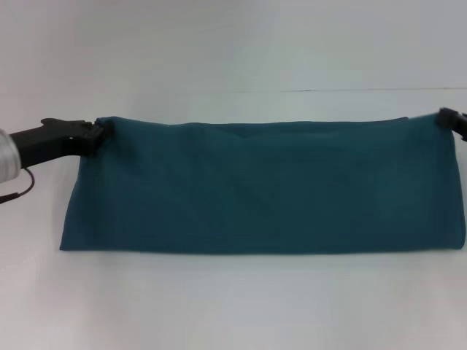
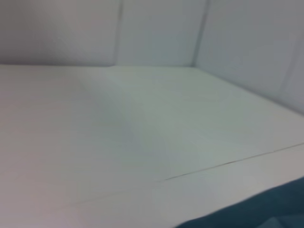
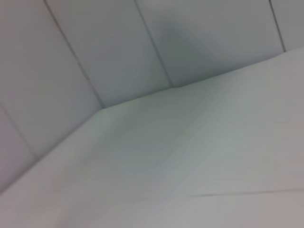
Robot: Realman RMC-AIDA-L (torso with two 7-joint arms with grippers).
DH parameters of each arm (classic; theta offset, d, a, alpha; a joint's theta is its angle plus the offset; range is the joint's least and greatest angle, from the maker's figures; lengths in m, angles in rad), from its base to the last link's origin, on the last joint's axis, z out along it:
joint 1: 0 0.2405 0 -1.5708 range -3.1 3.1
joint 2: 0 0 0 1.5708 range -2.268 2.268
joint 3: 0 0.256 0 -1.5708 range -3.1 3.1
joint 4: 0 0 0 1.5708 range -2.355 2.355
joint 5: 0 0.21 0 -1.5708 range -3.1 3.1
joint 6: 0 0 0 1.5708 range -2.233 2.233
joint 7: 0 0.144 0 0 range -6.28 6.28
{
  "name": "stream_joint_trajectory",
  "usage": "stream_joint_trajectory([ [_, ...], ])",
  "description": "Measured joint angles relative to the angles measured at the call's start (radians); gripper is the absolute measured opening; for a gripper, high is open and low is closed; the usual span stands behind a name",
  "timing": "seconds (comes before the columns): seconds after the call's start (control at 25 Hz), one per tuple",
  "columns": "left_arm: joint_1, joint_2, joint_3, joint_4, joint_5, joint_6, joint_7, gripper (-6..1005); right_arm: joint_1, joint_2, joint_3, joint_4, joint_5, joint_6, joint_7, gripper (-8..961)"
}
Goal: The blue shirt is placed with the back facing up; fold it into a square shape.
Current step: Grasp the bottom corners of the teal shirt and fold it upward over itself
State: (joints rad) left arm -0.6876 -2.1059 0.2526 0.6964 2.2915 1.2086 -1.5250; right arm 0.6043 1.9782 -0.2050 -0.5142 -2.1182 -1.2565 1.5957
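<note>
The blue shirt [image 1: 263, 189] is held up by its far corners over the white table as a long horizontal band, plain side up, folded along its near edge. My left gripper [image 1: 102, 132] is at the band's far left corner and pinches it. My right gripper [image 1: 446, 118] is at the far right corner, mostly out of frame, and pinches that corner. The far edge runs straight and taut between the two grippers. A sliver of the shirt [image 2: 266, 213] shows in the left wrist view. The right wrist view shows only table and wall.
The white table [image 1: 233, 306] extends in front of and behind the shirt. A thin seam [image 1: 365, 90] crosses it behind the shirt. White wall panels [image 3: 118, 47] stand at the back. A dark cable [image 1: 18, 191] hangs under my left arm.
</note>
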Motion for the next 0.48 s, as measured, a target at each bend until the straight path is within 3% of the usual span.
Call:
stream_joint_trajectory([
  [0.12, -0.036, -0.005, 0.042, -0.074, -0.003, -0.187, 0.008, 0, 0.075, 0.003, -0.049, 0.041, 0.0, 0.16, -0.009, 6],
  [0.48, -0.078, -0.038, 0.126, -0.115, -0.023, -0.433, 0.021, 1, 0.179, 0.032, -0.155, 0.065, 0.0, 0.4, -0.013, 7],
])
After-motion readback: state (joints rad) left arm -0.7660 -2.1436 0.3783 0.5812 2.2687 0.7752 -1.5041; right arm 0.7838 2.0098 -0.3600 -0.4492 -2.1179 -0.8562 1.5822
